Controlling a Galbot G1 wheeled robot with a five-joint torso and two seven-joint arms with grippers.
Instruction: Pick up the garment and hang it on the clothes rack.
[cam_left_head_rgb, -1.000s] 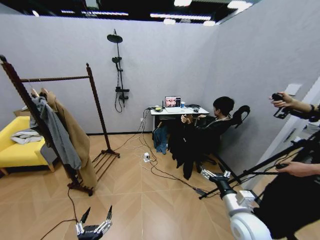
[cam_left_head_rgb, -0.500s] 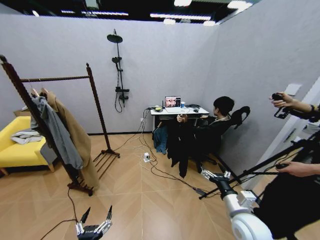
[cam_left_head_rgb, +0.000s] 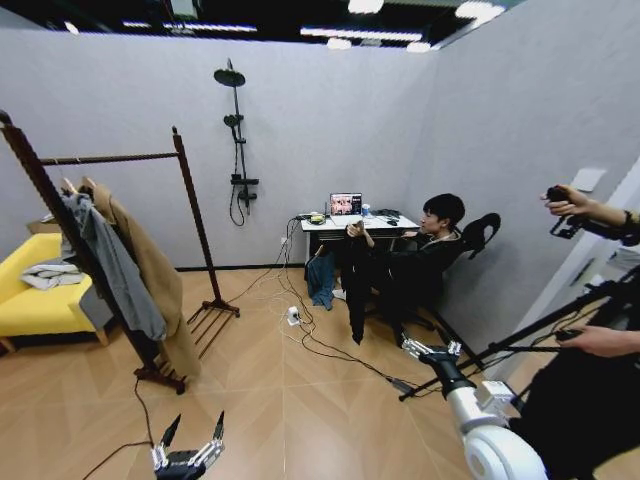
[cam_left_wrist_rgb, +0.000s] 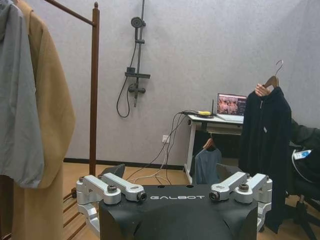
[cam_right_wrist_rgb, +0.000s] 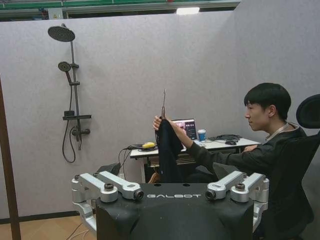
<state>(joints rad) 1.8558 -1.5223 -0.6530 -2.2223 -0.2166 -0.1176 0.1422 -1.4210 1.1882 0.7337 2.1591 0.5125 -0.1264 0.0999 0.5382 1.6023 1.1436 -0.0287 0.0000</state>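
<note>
Black and long, the garment (cam_left_head_rgb: 357, 285) hangs on a hanger held up by a seated person's hand (cam_left_head_rgb: 354, 230), well ahead of both grippers and touching neither. The left wrist view catches the hanger's metal hook (cam_left_wrist_rgb: 278, 67) and wooden shoulders side-on, with the coat spread broad; the right wrist view sees the same coat (cam_right_wrist_rgb: 168, 152) edge-on, a narrow dark strip under a thin upright hook, and shows the person's outstretched arm holding it. The head view alone takes in the whole clothes rack (cam_left_head_rgb: 118, 157), dark brown wood, standing ahead and to the left of the left gripper, with a grey jacket (cam_left_head_rgb: 112, 262) and a tan coat (cam_left_head_rgb: 150, 275) hanging at the end nearer the robot.

The floor (cam_left_head_rgb: 290, 400) is pale wood laid in a herringbone pattern, with cables trailing across it. Grey walls close the room; a black shower stand (cam_left_head_rgb: 236, 140) is fixed to the far one, and a white desk (cam_left_head_rgb: 358, 222) with a laptop stands behind the garment. A yellow sofa (cam_left_head_rgb: 30, 300) sits beyond the rack.

The left gripper (cam_left_head_rgb: 187, 452) sits low over the floor, fingers spread apart, holding nothing. The right gripper (cam_left_head_rgb: 432, 352) reaches forward towards the garment, well short of it, its fingers also parted and empty.
</note>
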